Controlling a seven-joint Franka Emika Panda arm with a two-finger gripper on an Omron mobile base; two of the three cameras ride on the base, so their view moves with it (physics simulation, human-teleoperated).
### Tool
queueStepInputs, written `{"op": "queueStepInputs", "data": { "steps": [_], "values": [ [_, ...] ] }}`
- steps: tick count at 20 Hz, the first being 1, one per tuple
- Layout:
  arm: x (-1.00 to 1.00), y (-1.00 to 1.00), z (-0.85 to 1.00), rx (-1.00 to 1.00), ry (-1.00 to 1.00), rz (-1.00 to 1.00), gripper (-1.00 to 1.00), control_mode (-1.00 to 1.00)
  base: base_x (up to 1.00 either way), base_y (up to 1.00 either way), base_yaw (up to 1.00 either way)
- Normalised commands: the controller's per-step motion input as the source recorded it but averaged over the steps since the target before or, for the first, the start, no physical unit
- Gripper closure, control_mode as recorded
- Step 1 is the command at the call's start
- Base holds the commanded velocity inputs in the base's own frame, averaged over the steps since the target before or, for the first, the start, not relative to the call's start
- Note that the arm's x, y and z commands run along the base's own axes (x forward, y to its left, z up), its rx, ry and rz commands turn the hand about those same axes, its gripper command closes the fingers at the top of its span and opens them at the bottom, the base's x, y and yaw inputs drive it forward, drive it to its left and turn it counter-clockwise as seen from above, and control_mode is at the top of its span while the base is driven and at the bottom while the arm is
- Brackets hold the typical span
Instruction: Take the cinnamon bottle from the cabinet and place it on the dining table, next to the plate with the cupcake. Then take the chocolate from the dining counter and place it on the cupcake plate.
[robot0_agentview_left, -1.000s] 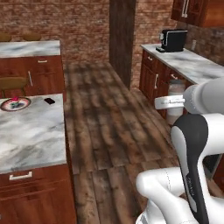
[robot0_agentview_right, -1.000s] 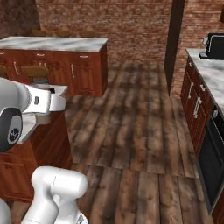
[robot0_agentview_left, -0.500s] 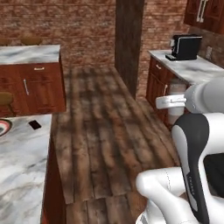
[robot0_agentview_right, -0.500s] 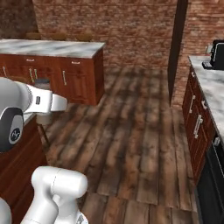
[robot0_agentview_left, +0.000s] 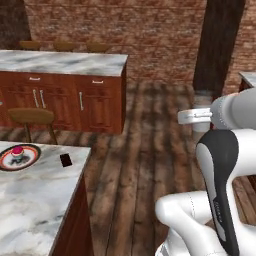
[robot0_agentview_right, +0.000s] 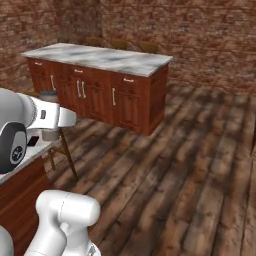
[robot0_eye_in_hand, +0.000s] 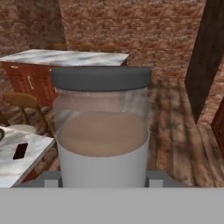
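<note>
The pincer (robot0_eye_in_hand: 103, 183) is clenched on the cinnamon bottle (robot0_eye_in_hand: 102, 127), a clear round jar with a dark grey lid, a white label on its lower part and brown powder inside. In the hand view the jar stands upright between the two finger tips (robot0_eye_in_hand: 49, 180) and hides most of what is straight ahead. In the left base view the same bottle (robot0_agentview_left: 201, 107) is held in the air above the dark wooden plank floor (robot0_agentview_left: 150, 145), in front of a dark square pillar (robot0_agentview_left: 217, 45).

Low at the left of this view is the near marble-topped dining table (robot0_agentview_left: 35, 200). On it rests a round plate with a red rim (robot0_agentview_left: 19, 156) that carries a small cupcake (robot0_agentview_left: 17, 151). Just beside the plate, to its right, lies a small flat dark chocolate bar (robot0_agentview_left: 65, 160); it does not touch the plate. The bottle is well apart from the plate, with open floor between them.

Behind the table stands a wooden chair with a backrest. Farther back is a long counter with a marble top and red-brown cabinet doors (robot0_agentview_left: 65, 90), and behind it a red brick wall (robot0_agentview_left: 125, 25).
</note>
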Motion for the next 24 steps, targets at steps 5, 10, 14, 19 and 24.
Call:
{"op": "queueStepInputs", "data": {
  "steps": [5,10,14,19,24],
  "values": [
    [0.00,0.00,0.00,0.00,0.00,0.00,1.00,1.00,0.39,-0.73,0.46],
    [0.00,0.00,0.00,0.00,0.00,0.00,1.00,1.00,0.45,-0.76,0.44],
    [0.00,0.00,0.00,0.00,0.00,0.00,1.00,1.00,0.56,-0.82,0.44],
    [0.00,0.00,0.00,0.00,0.00,0.00,1.00,1.00,0.52,-0.82,0.42],
    [0.00,0.00,0.00,0.00,0.00,0.00,1.00,1.00,0.53,-0.78,0.45]
  ]
}}
